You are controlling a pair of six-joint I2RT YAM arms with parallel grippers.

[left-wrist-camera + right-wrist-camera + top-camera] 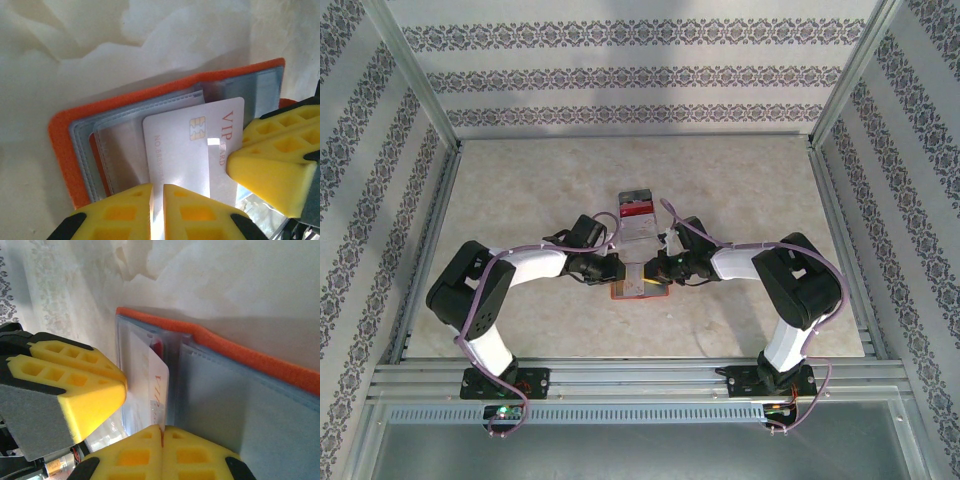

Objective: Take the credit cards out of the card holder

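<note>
The right gripper [161, 432] is pressing its yellow fingers together on the edge of a white card [159, 382], which is running straight into the seam between them. The left gripper [157, 192] is holding its fingers almost together, with only a thin slit between them. It is hovering over the near end of that card, and whether it is touching the card cannot be told.

The card, printed with red VIP lettering and a gold chip, is sticking partway out of a clear pocket in the card holder [62, 145]. The card holder, orange outside and grey-blue inside, is lying open and flat near the middle of the pale table [520, 200].

Seen from above, the left gripper is reaching in at the holder's 9 o'clock and the right gripper at its 3 o'clock, their tips nearly meeting over it. At the holder's 12 o'clock, just beyond it, a clear tray [638, 212] with red and pale contents is sitting on the table. Patterned walls [620, 70] are enclosing the table at 9, 12 and 3 o'clock.
</note>
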